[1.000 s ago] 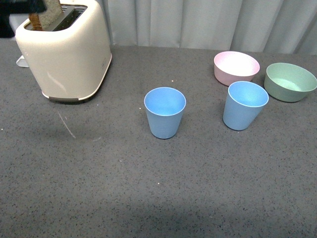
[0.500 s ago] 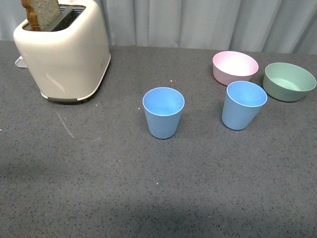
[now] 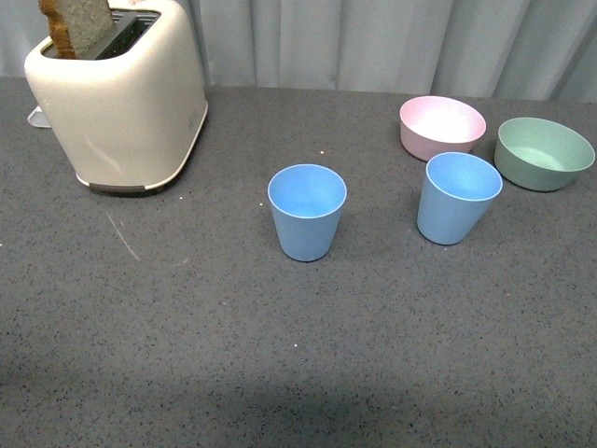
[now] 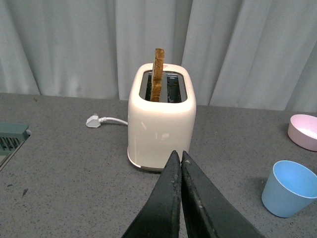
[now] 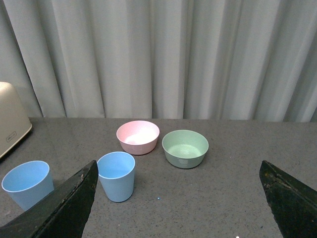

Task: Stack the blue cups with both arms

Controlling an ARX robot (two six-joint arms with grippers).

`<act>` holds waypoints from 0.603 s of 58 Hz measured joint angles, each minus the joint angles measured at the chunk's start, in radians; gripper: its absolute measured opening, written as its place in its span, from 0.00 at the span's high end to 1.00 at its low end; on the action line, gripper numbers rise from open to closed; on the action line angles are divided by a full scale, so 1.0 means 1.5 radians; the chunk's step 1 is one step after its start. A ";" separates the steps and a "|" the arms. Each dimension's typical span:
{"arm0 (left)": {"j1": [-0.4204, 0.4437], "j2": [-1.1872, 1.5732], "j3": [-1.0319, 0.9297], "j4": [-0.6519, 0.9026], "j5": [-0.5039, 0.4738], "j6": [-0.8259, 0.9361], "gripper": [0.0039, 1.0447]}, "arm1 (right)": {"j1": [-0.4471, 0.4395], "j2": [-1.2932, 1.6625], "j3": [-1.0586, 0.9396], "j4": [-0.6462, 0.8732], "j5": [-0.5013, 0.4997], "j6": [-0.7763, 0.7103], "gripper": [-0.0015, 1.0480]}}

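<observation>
Two light blue cups stand upright and apart on the grey table. One cup point(image 3: 307, 211) is in the middle; it also shows in the left wrist view point(image 4: 289, 188) and the right wrist view point(image 5: 27, 182). The other cup point(image 3: 458, 197) is to its right, in front of the bowls, and shows in the right wrist view point(image 5: 116, 175). Neither arm shows in the front view. My left gripper point(image 4: 177, 154) is shut and empty, in front of the toaster. My right gripper point(image 5: 178, 173) is wide open and empty, back from the cups.
A cream toaster point(image 3: 119, 93) with a slice of bread point(image 3: 82, 21) stands at the back left, its plug point(image 4: 93, 120) to the left of it. A pink bowl point(image 3: 442, 126) and a green bowl point(image 3: 544, 152) sit at the back right. A grey curtain hangs behind the table.
A dark shape at the top left of the front view two seconds ago has gone out of view. The view has shifted slightly. The cups have not moved on the table.
</observation>
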 joint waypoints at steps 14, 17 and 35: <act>0.000 -0.107 -0.001 -0.096 0.000 0.000 0.97 | 0.000 0.000 0.000 0.000 0.000 0.000 0.09; 0.000 -0.127 -0.001 -0.115 0.000 0.000 0.97 | 0.000 0.000 0.000 0.000 0.000 0.000 0.09; 0.000 -0.238 -0.001 -0.220 0.000 0.000 0.97 | 0.000 0.000 0.000 0.000 0.000 0.000 0.09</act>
